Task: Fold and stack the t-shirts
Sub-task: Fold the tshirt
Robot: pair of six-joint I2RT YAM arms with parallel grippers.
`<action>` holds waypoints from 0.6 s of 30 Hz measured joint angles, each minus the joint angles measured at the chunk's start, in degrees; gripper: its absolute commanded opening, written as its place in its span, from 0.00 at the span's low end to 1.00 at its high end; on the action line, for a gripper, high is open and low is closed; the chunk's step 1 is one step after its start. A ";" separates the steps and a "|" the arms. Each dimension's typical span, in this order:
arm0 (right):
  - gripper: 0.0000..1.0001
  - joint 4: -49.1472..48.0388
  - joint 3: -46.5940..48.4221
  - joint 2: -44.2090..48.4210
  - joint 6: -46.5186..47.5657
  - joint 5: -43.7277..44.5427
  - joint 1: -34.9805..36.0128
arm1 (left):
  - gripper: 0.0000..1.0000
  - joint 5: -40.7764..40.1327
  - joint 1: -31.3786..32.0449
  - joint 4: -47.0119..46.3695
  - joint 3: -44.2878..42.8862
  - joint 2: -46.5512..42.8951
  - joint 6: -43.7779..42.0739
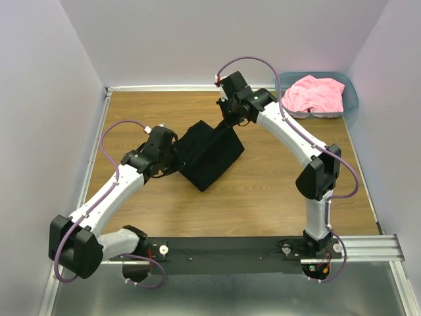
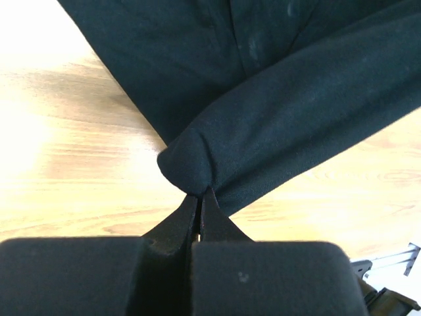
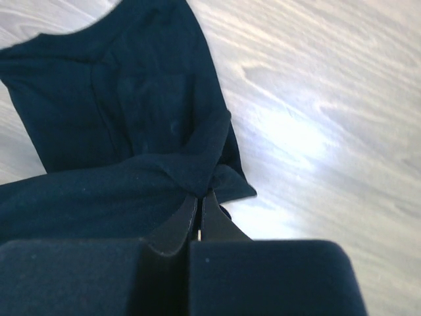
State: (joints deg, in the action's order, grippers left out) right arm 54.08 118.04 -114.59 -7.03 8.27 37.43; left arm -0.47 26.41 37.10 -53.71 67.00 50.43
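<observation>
Here the black t-shirt (image 1: 209, 153) lies partly folded on the tabletop (image 1: 263, 191), well apart from the teal bin (image 1: 352, 99), which holds the crumpled pink t-shirt (image 1: 314, 94). The left end effector (image 2: 200, 197) is pinched on a rounded fold at the side farther from the bin. The right end effector (image 3: 200, 197) is clamped on a bunched edge at the nearer side.

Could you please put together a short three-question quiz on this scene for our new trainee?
1. True or false: the left gripper and the right gripper are each shut on the black t-shirt.
2. The pink t-shirt lies: A on the black t-shirt, B in the teal bin, C in the left gripper.
3. Short answer: are the two t-shirts stacked yet?
Key: 1 true; 2 B; 3 no.
</observation>
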 measured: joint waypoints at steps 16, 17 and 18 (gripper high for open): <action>0.01 -13.92 -4.13 -5.14 3.50 -3.45 0.02 | 0.00 -1.84 -4.09 -10.84 7.80 3.54 0.39; 0.01 -14.67 -4.13 -5.70 3.67 -3.45 0.02 | 0.00 -2.08 -4.37 -11.47 7.96 4.13 0.26; 0.01 -15.50 -4.13 -6.40 3.82 -3.43 0.00 | 0.00 -2.23 -4.79 -12.20 8.04 4.79 0.09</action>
State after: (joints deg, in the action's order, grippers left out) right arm 38.59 113.91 -120.99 -3.20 4.84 37.43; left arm -2.70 21.63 24.91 -45.67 71.79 50.52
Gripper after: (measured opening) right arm 0.012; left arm 0.011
